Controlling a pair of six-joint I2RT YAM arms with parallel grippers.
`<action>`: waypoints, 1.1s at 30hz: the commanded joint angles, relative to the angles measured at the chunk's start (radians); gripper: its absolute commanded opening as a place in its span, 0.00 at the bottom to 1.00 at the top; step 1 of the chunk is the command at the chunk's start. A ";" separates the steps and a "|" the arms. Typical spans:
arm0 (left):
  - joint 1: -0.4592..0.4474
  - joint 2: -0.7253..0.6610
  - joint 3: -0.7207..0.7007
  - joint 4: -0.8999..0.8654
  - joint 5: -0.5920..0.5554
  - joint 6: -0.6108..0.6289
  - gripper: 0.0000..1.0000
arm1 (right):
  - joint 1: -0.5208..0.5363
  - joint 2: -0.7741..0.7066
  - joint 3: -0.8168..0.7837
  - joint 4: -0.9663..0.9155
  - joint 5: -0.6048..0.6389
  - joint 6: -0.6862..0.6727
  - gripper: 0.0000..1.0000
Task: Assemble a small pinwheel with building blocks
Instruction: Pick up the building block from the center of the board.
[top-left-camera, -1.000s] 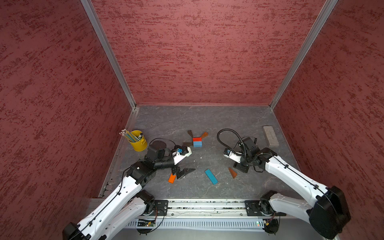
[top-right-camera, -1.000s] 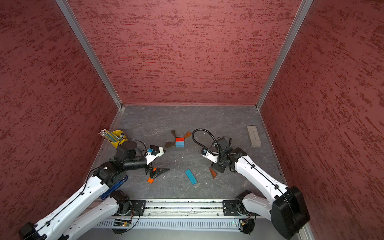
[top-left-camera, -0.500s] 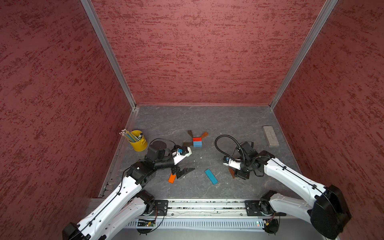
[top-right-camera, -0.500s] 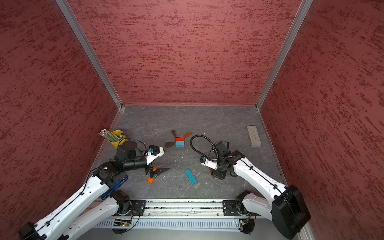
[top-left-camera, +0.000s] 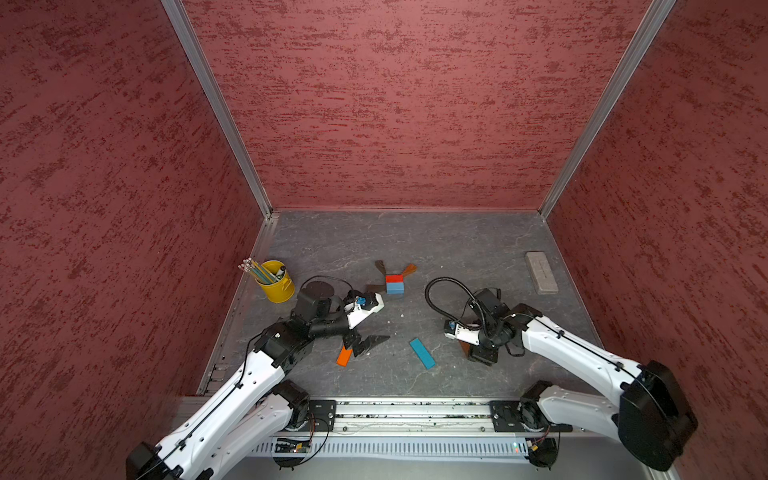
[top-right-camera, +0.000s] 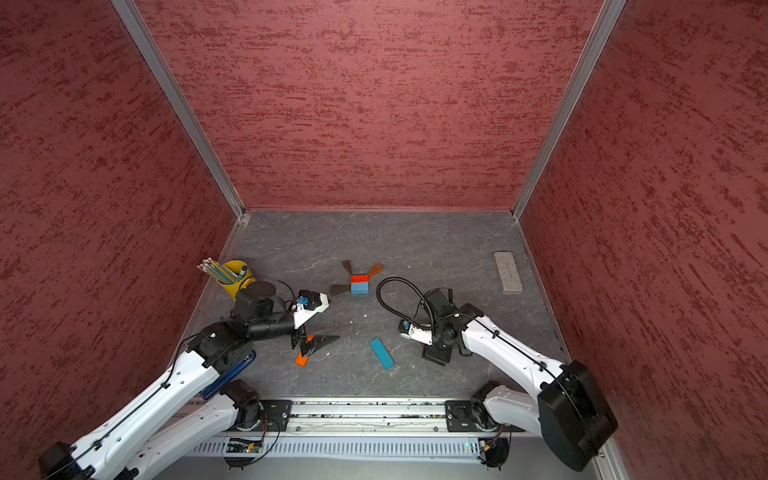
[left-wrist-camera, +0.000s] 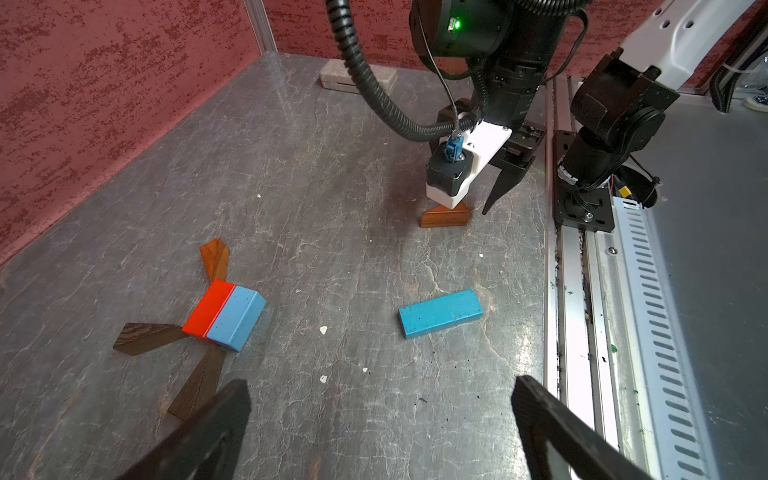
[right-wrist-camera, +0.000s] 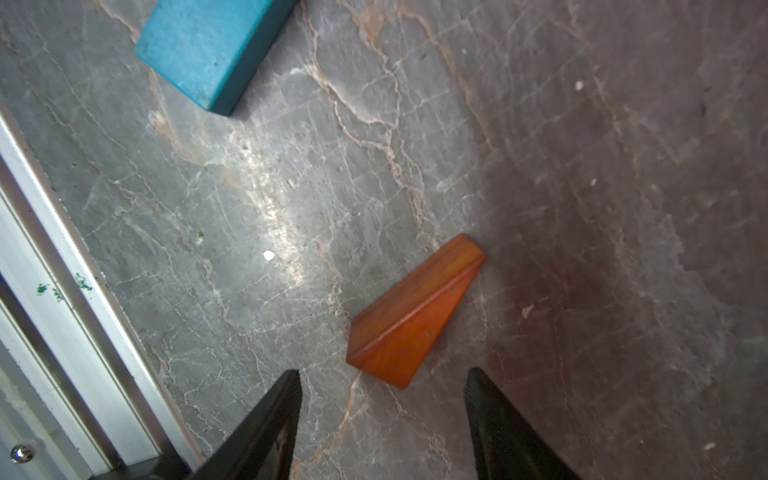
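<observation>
The loose orange wedge (right-wrist-camera: 415, 316) is seen flat on the table (right-wrist-camera: 582, 166), its near end just reaching the parted, empty jaws of the right gripper (right-wrist-camera: 382, 370) (long axis slanted across their gap); the left gripper (left-wrist-camera: 376, 386), wide open and empty, is placed farther off

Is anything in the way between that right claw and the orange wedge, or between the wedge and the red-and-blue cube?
Nothing visible does. The right gripper hangs open right at the orange wedge, with nothing between them. From the wedge to the red-and-blue cube there is only bare table; the blue bar lies off to one side.
</observation>
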 joint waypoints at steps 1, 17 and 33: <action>-0.003 0.000 -0.005 -0.012 0.003 0.018 1.00 | 0.008 0.000 -0.005 0.038 0.021 0.017 0.65; -0.002 0.000 -0.002 -0.015 -0.001 0.019 1.00 | 0.016 0.096 0.022 0.057 0.015 0.042 0.51; -0.002 0.005 -0.003 -0.015 -0.001 0.014 1.00 | 0.016 0.121 0.032 0.081 0.062 0.060 0.37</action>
